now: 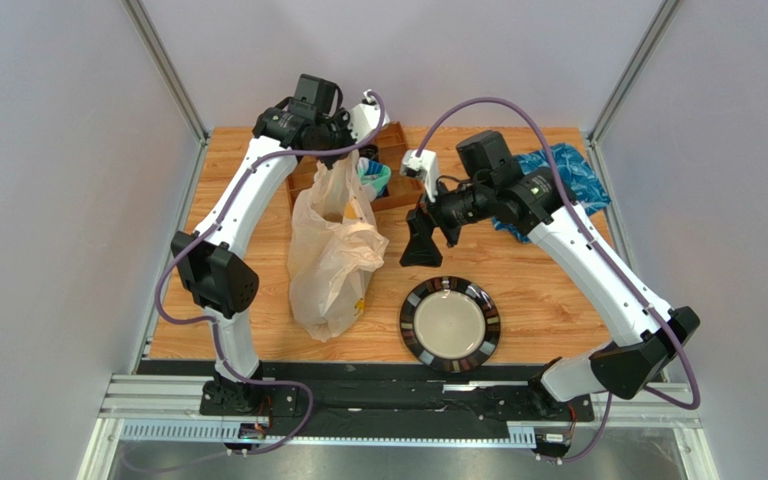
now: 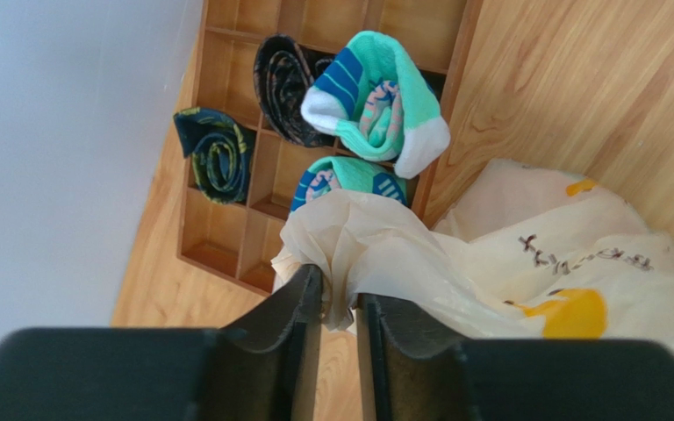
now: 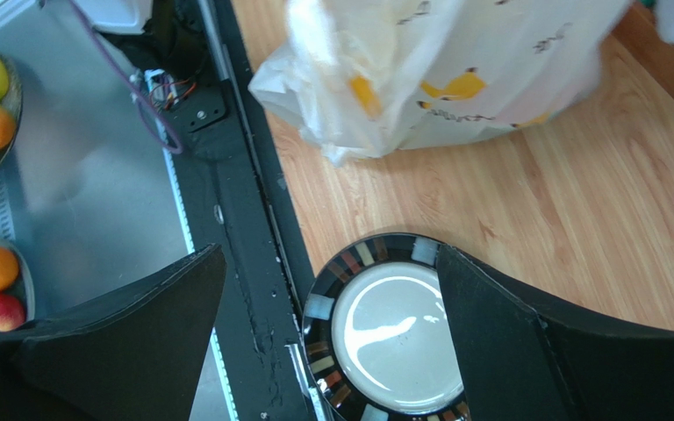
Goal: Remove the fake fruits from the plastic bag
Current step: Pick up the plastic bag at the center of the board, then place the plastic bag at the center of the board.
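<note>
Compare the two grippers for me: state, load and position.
The left gripper is shut; the right gripper is wide open. The left pinches the plastic bag by its gathered top edge; the right holds nothing. The left is by the wooden divider tray; the right is nearer the plate. Both are black.

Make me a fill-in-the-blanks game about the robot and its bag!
1. The left gripper is ____ on the plastic bag.
2. The right gripper has its jaws wide ____.
3. Below the right gripper lies a ____ plate.
4. The rolled socks sit in a ____ tray.
Missing words: shut; open; round; wooden.
</note>
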